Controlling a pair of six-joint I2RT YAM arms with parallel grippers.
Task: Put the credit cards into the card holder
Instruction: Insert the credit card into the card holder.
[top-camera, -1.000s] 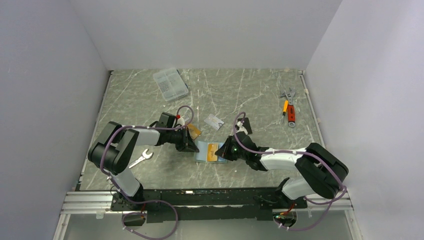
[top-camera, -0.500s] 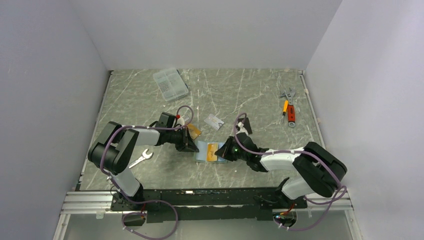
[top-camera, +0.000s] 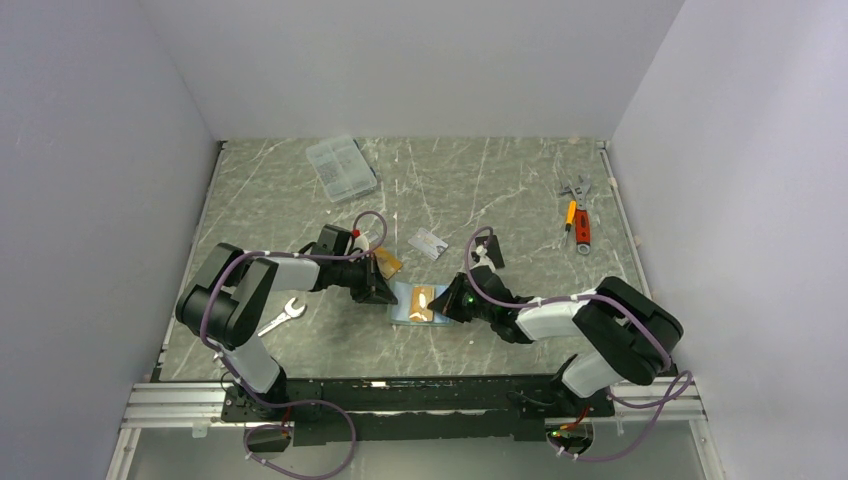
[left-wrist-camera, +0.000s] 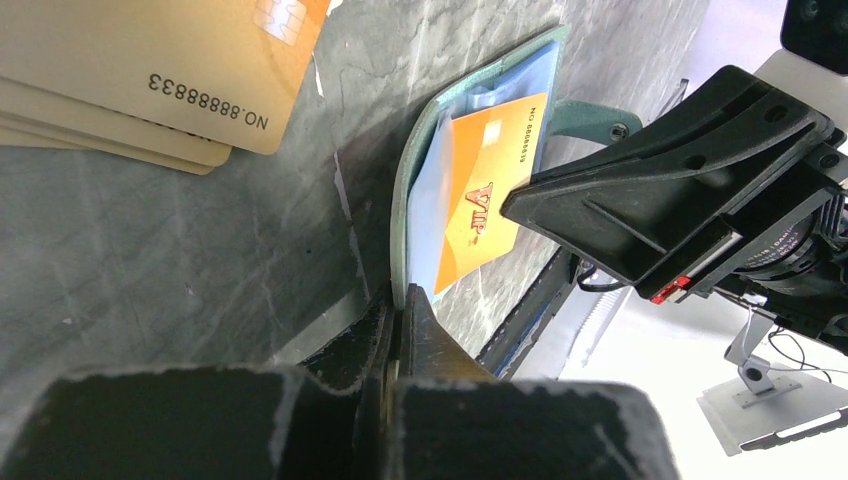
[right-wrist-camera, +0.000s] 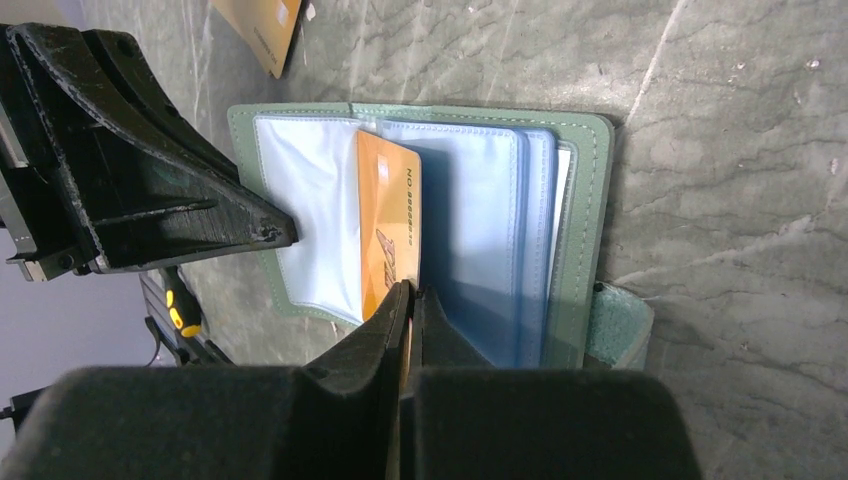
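The card holder (top-camera: 404, 304) lies open on the table, grey-green cover (right-wrist-camera: 580, 230) outside and light blue sleeves inside. My left gripper (left-wrist-camera: 400, 300) is shut on the cover's left edge. One of the credit cards, the orange card (right-wrist-camera: 388, 225), stands tilted among the blue sleeves, and my right gripper (right-wrist-camera: 410, 295) is shut on its right long edge. It also shows in the left wrist view as the orange card (left-wrist-camera: 485, 190), with the right gripper's fingers (left-wrist-camera: 680, 190) beside it. A silvery-white card (top-camera: 428, 242) lies farther back on the table.
A stack of gold cards (left-wrist-camera: 150, 70) lies just behind the left gripper. A clear plastic box (top-camera: 342, 168) sits at the back left. A small wrench (top-camera: 283, 316) lies by the left arm, and orange-handled tools (top-camera: 578, 222) lie at the right.
My right gripper has closed fully on the orange card. The card still looks about as wide from above, only slightly tilted. The left gripper has not moved.
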